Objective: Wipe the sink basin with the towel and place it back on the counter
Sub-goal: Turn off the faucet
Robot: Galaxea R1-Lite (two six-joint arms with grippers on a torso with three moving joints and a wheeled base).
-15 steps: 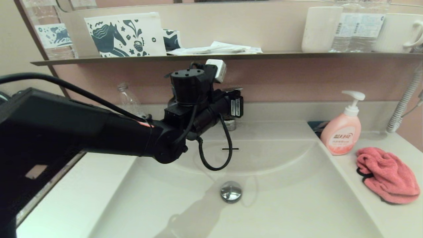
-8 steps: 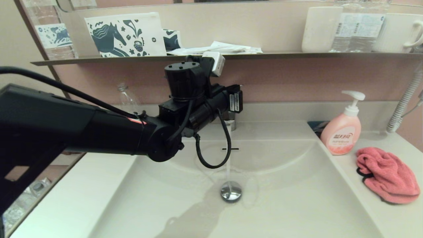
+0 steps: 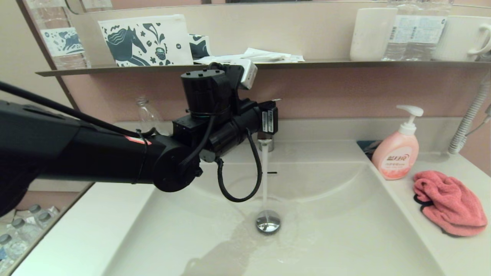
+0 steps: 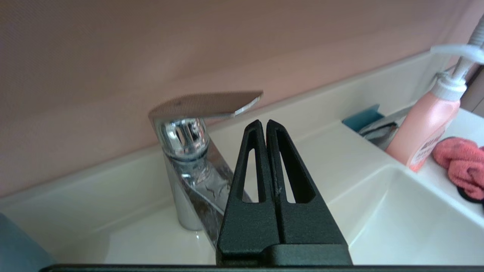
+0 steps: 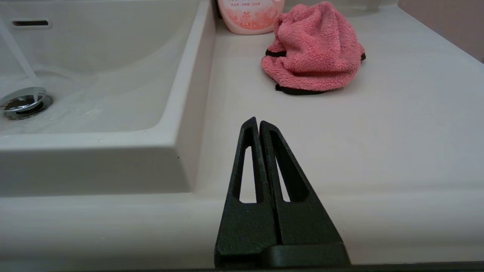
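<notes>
Pink wall behind, we are holding our left gripper (image 4: 262,122), jaws shut and empty, under the raised tap lever (image 4: 206,105) while water is wetting the basin (image 3: 345,237); next, we judge, our right gripper (image 5: 256,121), also shut and empty, needs opening for the towel (image 3: 448,203) on the counter (image 3: 460,253).

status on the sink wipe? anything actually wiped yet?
Done: only the tap is on; water runs from the faucet onto the drain plug.
In hand: nothing. The left gripper is shut and empty under the faucet lever; the right gripper is shut over the counter.
Left: all of it. The towel lies bunched beside the soap bottle; the sink basin is unwiped.
</notes>
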